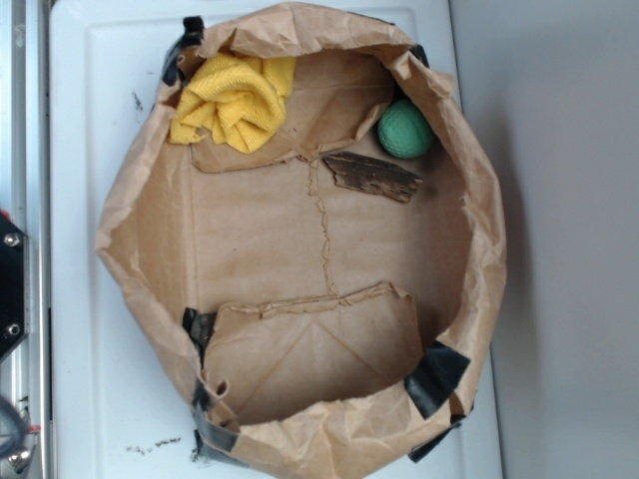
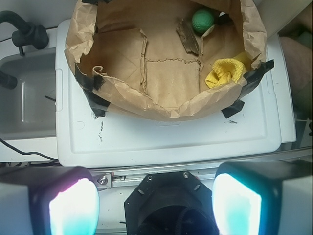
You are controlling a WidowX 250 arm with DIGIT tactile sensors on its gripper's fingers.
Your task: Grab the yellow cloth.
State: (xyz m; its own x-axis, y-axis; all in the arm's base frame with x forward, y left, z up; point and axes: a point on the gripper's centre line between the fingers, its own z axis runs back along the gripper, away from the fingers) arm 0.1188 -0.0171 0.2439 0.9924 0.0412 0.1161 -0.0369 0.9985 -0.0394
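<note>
A crumpled bright yellow cloth lies in a corner of the brown paper bag tray while the gripper hangs well apart, jaws wide and empty.

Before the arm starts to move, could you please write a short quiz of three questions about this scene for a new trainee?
1. True or false: the yellow cloth lies flat in the middle of the paper bag.
2. Which thing lies right beside the green ball? A) the yellow cloth B) the dark bark piece C) the gripper
3. Fill in: in the wrist view the gripper fingers stand wide ____, with nothing between them.

Key:
1. False. It is bunched up in a corner against the bag wall.
2. B. The bark piece lies next to the ball; the cloth is in the other corner on the same side.
3. Apart (open), and outside the bag, over the white surface's edge.
</note>
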